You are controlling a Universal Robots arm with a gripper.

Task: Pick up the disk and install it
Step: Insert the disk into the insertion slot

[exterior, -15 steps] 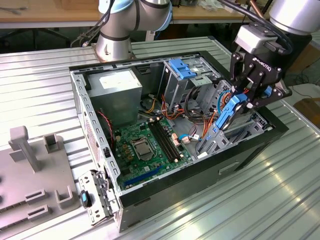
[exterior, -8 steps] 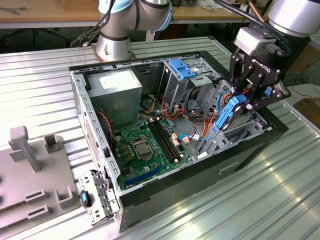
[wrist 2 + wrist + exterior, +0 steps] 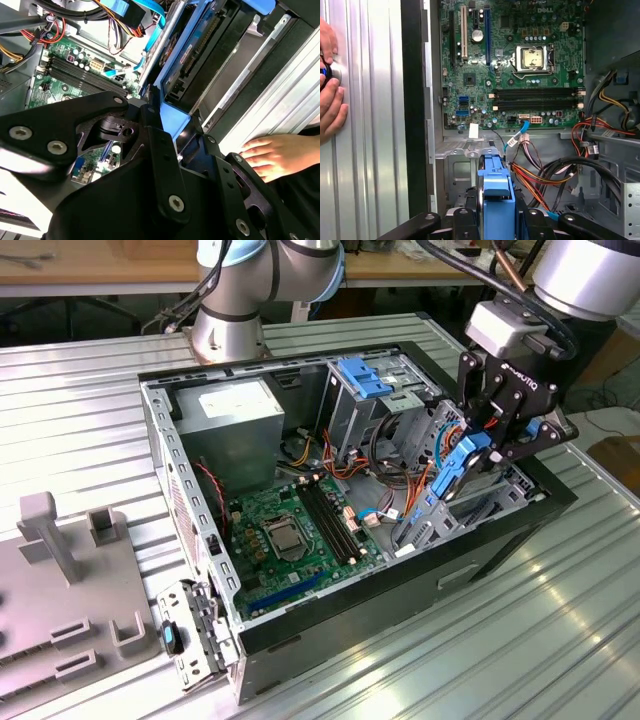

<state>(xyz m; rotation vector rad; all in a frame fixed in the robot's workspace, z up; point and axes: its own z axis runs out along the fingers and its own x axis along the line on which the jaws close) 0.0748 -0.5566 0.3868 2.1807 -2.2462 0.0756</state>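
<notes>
Disk (image 3: 450, 485) sits edgewise, clamped in the hand (image 3: 488, 445).

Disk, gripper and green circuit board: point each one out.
disk (image 3: 496, 186), first wrist view, on the end of its blue frame.
gripper (image 3: 492, 443), exterior view, midway between its fingertips.
green circuit board (image 3: 252, 518), exterior view, on a bare green patch.

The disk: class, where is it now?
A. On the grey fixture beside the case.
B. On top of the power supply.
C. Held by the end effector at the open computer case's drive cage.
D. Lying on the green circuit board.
C: the exterior view shows the end effector gripping the disk by its blue frame at the drive cage.
</notes>
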